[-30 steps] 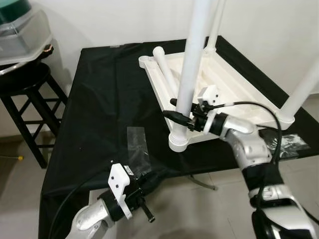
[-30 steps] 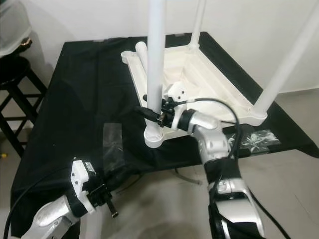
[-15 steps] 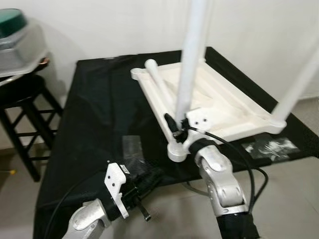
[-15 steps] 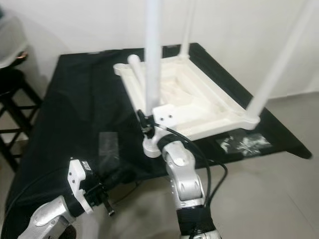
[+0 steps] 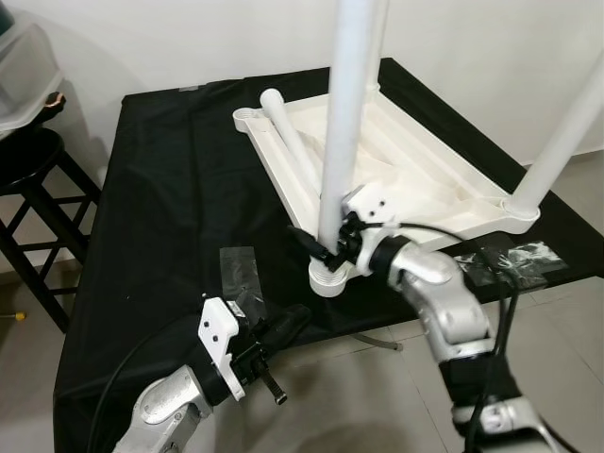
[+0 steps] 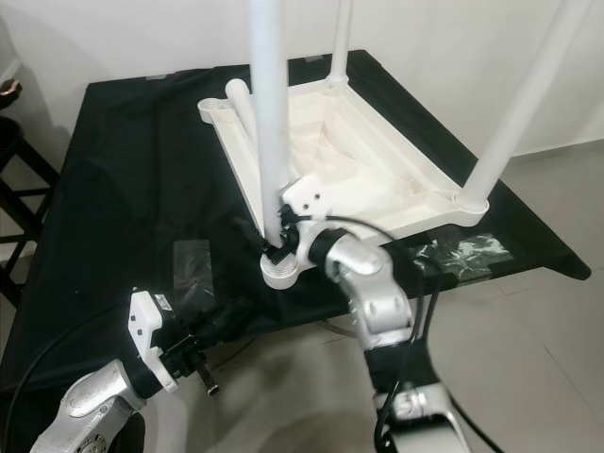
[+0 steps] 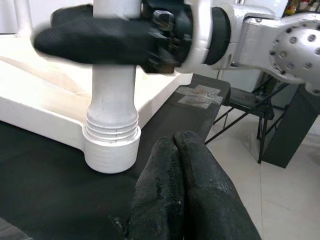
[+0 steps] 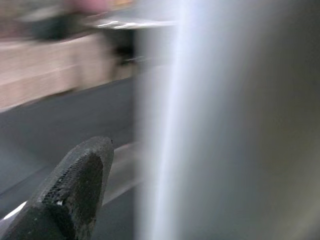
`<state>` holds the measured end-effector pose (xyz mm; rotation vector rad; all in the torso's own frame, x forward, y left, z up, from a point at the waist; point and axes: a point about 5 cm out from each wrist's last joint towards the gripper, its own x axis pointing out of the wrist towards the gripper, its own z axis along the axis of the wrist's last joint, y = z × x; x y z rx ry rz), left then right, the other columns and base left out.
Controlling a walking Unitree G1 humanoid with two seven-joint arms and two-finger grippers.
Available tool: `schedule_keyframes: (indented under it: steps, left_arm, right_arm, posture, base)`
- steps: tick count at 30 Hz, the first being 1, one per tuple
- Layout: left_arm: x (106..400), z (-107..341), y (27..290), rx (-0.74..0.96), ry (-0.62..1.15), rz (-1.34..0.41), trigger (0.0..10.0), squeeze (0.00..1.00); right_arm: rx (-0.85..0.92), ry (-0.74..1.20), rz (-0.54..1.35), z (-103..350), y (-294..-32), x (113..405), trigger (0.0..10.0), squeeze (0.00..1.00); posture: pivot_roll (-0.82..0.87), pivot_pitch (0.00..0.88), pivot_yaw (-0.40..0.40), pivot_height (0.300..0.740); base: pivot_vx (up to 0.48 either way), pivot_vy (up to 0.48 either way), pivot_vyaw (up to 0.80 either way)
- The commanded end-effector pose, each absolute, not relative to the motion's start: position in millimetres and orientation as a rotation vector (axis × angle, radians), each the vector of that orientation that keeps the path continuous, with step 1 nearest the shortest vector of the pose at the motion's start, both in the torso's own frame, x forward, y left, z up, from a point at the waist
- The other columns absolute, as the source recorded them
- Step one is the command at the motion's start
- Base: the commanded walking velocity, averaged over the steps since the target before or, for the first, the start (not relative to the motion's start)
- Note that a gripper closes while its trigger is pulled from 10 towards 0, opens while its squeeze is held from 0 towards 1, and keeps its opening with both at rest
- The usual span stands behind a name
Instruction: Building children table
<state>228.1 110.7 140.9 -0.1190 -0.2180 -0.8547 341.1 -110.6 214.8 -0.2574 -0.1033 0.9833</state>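
Fingers of the right gripper are closed around the near leg just above its threaded collar; in the right wrist view one black finger lies against the blurred white shaft. The left gripper is shut on nothing, its two pads pressed together, and is held low, in front of and below the near corner socket, apart from it.

The tabletop lies upside down on the black cloth, its underside facing up. With the near corner socket as landmark: the near leg rises straight out of it, long axis vertical, free end pointing up past the frame. A second upright leg stands in the corner to the robot's right of the landmark, leaning slightly outward, and a third in the far corner behind it. The fourth leg is not mounted; it lies flat inside the frame along the left rail, long axis running from beside the landmark away toward the far left corner, where its rounded end rests.

By this evidence three legs are seated and one remains to be fitted; whether the gripped leg is fully screwed home cannot be told. Turning the table upright is also judged to remain. Strips of clear tape are stuck to the cloth nearby.
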Motion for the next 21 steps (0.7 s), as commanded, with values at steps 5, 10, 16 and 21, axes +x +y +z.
schedule_keyframes:
  steps: [5, 10, 16, 21]
  left_arm:
    - [227.1, 135.2, 109.2, -0.129, -0.191, -0.848, 10.0, 0.0]
    - [226.4, 135.1, 109.0, -0.129, -0.189, -0.847, 10.0, 0.0]
    - [225.4, 135.3, 109.0, -0.131, -0.188, -0.844, 10.0, 0.0]
    - [225.4, 135.5, 108.7, -0.133, -0.187, -0.845, 10.0, 0.0]
  right_arm:
    - [-0.272, -0.044, 1.21, 216.2, -115.9, 345.7, 10.0, 0.0]
    - [-0.254, -0.014, 1.285, 219.9, -120.7, 353.4, 0.0, 0.0]
    - [-0.263, -0.026, 1.28, 220.7, -123.8, 357.7, 0.0, 0.0]
    - [-0.275, -0.035, 1.199, 218.5, -131.7, 360.7, 0.0, 0.0]
  posture:
    - [-0.01, 0.157, 0.016, 0.74]
    - [-0.01, 0.163, 0.013, 0.74]
    - [-0.01, 0.169, 0.015, 0.74]
    - [-0.02, 0.173, 0.015, 0.74]
  base:
    - [0.0, 0.0, 0.0]
    - [0.0, 0.0, 0.0]
    - [0.0, 0.0, 0.0]
    - [0.0, 0.0, 0.0]
